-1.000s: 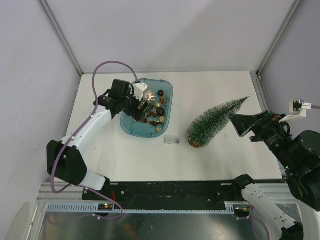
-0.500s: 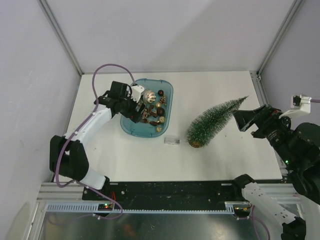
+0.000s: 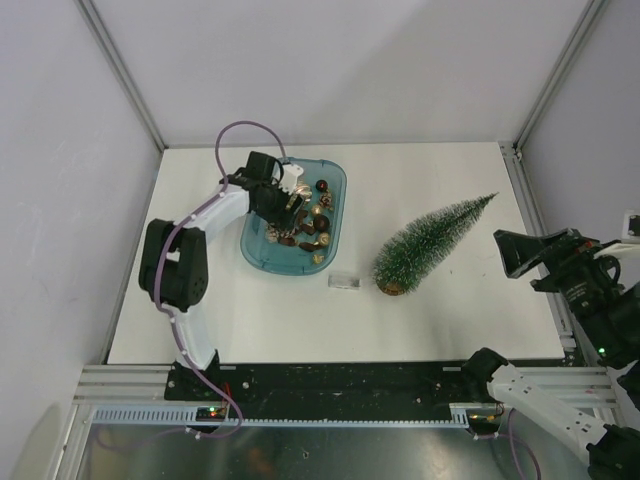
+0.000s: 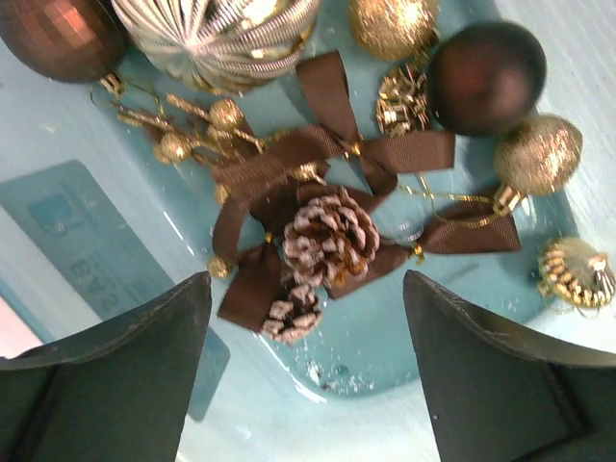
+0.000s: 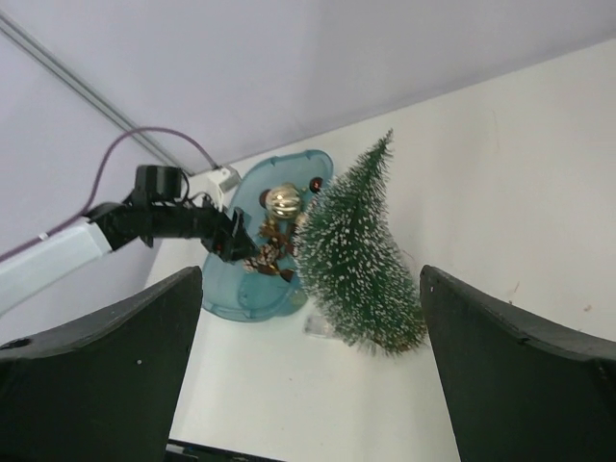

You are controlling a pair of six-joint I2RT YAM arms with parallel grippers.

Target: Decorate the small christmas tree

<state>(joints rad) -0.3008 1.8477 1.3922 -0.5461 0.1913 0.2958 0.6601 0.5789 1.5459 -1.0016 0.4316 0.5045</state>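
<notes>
**Item: decoration job, status not started.**

- **small christmas tree** [image 3: 430, 245]: right of the teal tray [image 3: 340, 195] and apart from it, base end nearer the tray, tip slanting away. Its bristles are bare and no ornament shows on it. You cannot tell from these views whether it stands or lies.
- **Ornaments:** all are inside the tray, including a pinecone [image 4: 329, 236], brown bows [image 4: 385, 154], a ribbed gold bauble [image 4: 221, 29] and glitter balls. You have every piece left to move.
- **left gripper** [image 4: 306, 289]: it is low over the tray's middle with jaws wide apart and holding nothing. The pinecone sits below the gap.
- **right gripper** [image 3: 510, 252]: it is far right of the tray, beyond the tree, spread wide and empty.
- **Clearances:**
  - Inside the tray the pieces crowd and overlap. The bows look tangled with the pinecone, so a lift may drag neighbours.
  - The tray walls hem your left fingers.
  - A small clear block [image 3: 343, 281] lies just below the tray's right corner, between tray and tree base.
  - Elsewhere right of the tray the tabletop is open.
</notes>
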